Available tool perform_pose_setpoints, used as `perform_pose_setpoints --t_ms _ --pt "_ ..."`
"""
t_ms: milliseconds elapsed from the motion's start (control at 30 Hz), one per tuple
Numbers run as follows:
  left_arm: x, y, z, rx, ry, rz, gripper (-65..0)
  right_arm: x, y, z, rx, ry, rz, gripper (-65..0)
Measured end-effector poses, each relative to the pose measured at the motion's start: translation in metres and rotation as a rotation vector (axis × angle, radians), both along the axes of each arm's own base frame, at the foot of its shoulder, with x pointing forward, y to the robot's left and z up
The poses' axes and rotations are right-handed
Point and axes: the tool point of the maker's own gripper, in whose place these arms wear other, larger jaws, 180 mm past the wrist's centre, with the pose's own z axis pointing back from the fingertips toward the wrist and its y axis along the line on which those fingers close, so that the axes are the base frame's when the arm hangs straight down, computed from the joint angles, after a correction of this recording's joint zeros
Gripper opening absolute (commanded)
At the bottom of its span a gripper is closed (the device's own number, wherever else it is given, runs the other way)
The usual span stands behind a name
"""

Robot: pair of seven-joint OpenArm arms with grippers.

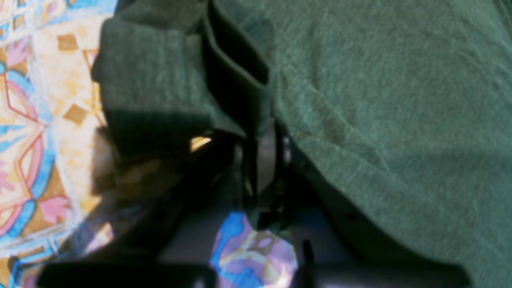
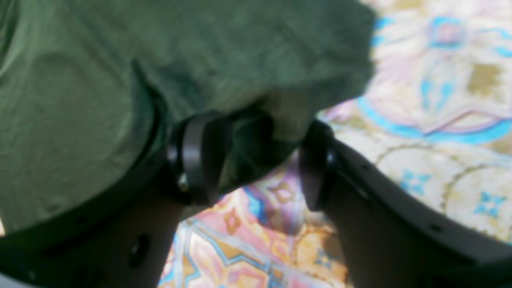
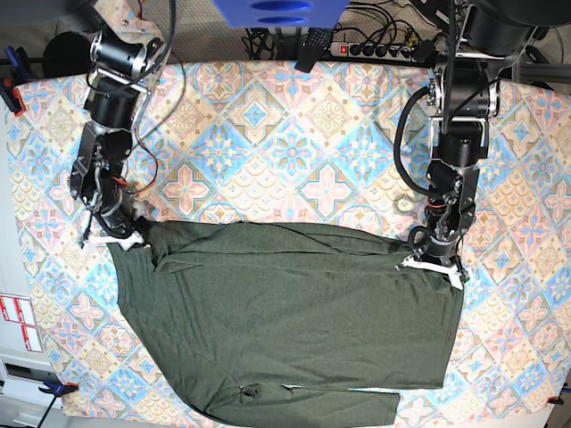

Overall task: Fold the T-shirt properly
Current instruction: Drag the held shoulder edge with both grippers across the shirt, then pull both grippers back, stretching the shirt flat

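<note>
The T-shirt [image 3: 294, 312] lies spread on the patterned tablecloth [image 3: 294, 134], dark olive green, taking up the near half of the table in the base view. Its upper edge runs roughly straight between my two arms. A sleeve is folded across the lower part, with a small bunch of fabric near the bottom edge.

My left gripper [image 1: 262, 160] sits at the shirt's upper corner, on the right side of the base view. Left wrist view: the jaws are pressed together with a fold of green fabric pinched between them, so I have a grip on the T-shirt there. A ribbed edge of the shirt bunches just beyond the fingertips, and the broad body of the cloth lies beneath and beyond one finger.

My right gripper [image 2: 256, 160] is at the opposite upper corner, left side of the base view. Right wrist view: the jaws stand well apart, one pad [image 2: 198, 156] against the fabric and the other finger [image 2: 316, 168] over bare tablecloth. A lobe of shirt hangs into the gap, not clamped. The wrist views are blurred, so finer contact I cannot tell.
</note>
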Motion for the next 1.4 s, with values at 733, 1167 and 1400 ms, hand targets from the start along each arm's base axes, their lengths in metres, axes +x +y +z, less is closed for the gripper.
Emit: perform_pose_setpoints --t_ms 733,1167,1400 --pt "-0.052 0.007 0.015 0.048 -0.017 -0.105 -65.0 -0.005 -0.019 0.020 -0.084 -0.049 -0.015 -65.0" --pt "-0.136 0.035 0.023 0.118 -0.009 -0.106 -65.0 -0.083 -0.031 0.026 -0.202 -0.019 0.021 -65.0" --pt "-0.181 0.033 0.026 0.128 0.015 -0.127 -65.0 -0.114 -0.035 0.038 -0.264 -0.022 0.048 -65.0"
